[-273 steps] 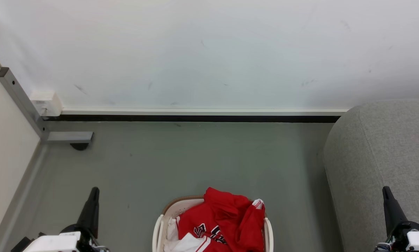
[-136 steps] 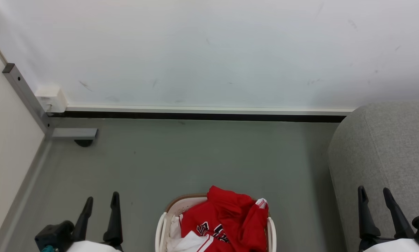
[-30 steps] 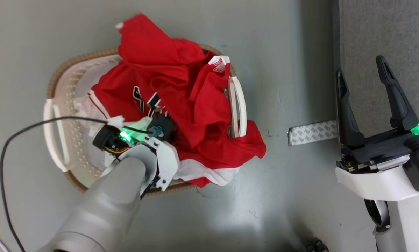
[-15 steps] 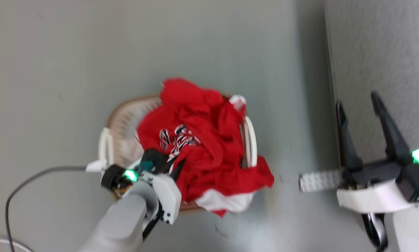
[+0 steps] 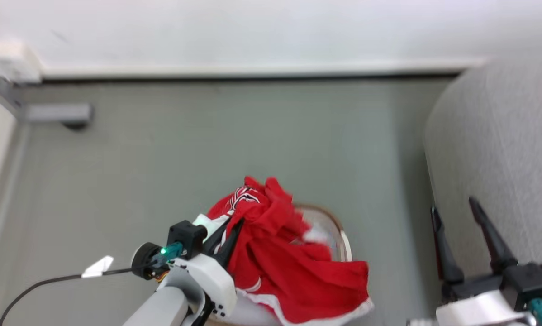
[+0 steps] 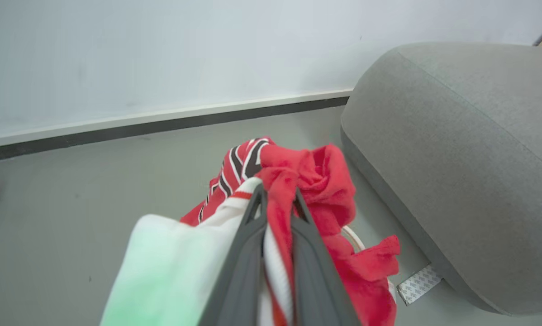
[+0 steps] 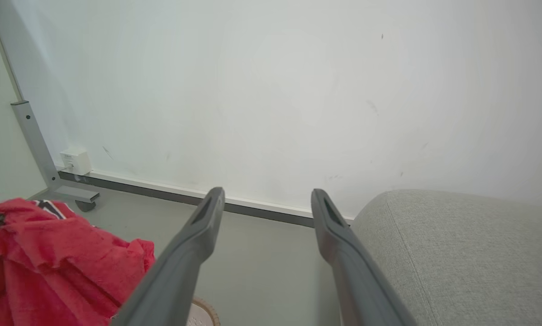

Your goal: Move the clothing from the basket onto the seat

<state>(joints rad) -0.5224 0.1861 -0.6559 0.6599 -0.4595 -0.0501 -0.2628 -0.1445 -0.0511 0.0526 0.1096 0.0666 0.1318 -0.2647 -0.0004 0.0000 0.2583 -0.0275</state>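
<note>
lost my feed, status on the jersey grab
Left pincer shut on jersey, bunch raised, hem trailing over basket. Right pincer open, empty, beside sofa. Nothing seen blocking the carry.

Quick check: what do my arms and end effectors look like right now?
Both the left end effector and right end effector have two long, tapered dark grey fingers on white wrists. Pale grey left forearm, with green light and trailing black cable.
</note>
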